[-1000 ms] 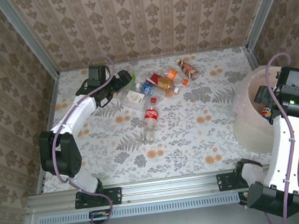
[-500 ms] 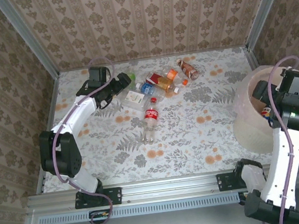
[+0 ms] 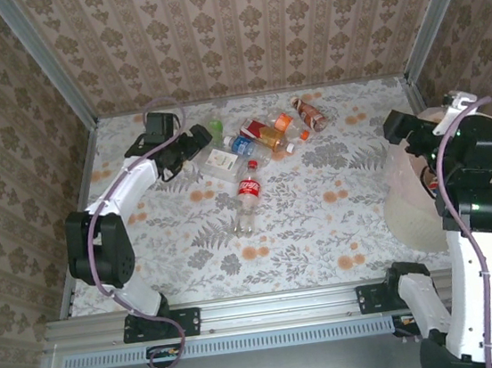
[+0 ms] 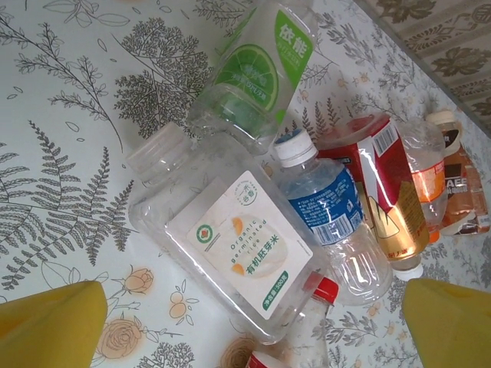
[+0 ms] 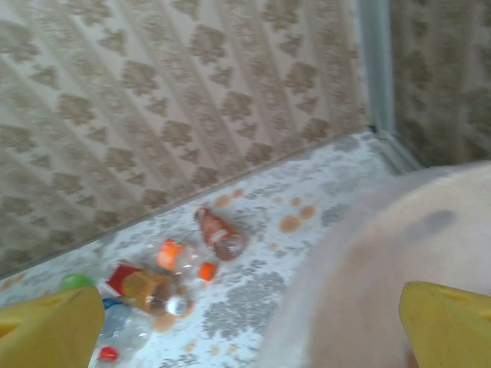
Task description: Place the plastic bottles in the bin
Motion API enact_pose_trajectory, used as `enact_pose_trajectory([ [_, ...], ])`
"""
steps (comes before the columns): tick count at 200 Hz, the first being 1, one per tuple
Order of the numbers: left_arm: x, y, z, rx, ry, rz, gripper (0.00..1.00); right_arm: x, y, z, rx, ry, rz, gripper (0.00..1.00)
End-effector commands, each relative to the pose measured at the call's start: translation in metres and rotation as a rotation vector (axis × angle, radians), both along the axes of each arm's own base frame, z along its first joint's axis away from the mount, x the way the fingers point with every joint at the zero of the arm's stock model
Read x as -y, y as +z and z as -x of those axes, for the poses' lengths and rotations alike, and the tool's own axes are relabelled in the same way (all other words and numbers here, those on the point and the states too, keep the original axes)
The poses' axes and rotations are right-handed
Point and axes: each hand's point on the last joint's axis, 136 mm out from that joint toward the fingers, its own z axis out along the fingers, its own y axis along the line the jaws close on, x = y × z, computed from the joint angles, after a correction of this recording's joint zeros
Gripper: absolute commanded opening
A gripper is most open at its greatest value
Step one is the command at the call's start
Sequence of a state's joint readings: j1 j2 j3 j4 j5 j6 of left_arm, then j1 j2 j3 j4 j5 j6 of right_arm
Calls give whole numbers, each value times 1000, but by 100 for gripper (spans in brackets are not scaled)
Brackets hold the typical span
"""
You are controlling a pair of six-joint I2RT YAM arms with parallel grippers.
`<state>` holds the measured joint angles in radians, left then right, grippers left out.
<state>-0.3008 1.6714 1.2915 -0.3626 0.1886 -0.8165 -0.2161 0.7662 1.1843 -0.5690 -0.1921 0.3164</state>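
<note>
Several plastic bottles [image 3: 262, 135] lie in a loose heap at the back of the table, and a Coca-Cola bottle [image 3: 247, 193] lies apart in front of them. My left gripper [image 3: 198, 140] is open at the heap's left end. Between its yellow fingers [image 4: 47, 323] lies a clear bottle with a white label [image 4: 230, 253], untouched, beside a lime-green-labelled bottle [image 4: 257, 69] and a blue-labelled one [image 4: 322, 201]. The bin [image 3: 406, 191] stands at the right. My right gripper [image 3: 396, 127] hangs open and empty over its left rim [image 5: 383, 268], facing the heap [image 5: 173, 268].
Patterned walls close the table at the back and on both sides. The floral tablecloth [image 3: 322, 219] is bare between the Coca-Cola bottle and the bin. A bit of coloured label [image 3: 433, 183] shows inside the bin.
My right gripper has opened wide and swung up and left from inside the bin to over its left rim. The left gripper came down slightly.
</note>
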Motion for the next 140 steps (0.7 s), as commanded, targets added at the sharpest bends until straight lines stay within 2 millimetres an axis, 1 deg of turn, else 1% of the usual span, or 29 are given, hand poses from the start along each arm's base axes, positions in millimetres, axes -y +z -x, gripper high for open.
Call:
enact_pose_trajectory([
  [1,9,-5,-5,0,-23,44,100,-31,20,-12,98,131,-7,100],
  [35,25,0,-21,51,-69,99,100,-75,16,-28,100,286,26,100],
  [57,33,6,-33,94,-94,116,100,-101,7,-38,76,347,72,100],
  [89,43,1,-54,108,-109,140,100,-134,-8,-52,40,405,123,100],
  [108,59,1,-64,109,-138,200,100,-150,-15,-58,30,430,115,100],
  [140,89,-4,-71,103,-199,256,100,-171,-30,-66,-2,468,113,100],
])
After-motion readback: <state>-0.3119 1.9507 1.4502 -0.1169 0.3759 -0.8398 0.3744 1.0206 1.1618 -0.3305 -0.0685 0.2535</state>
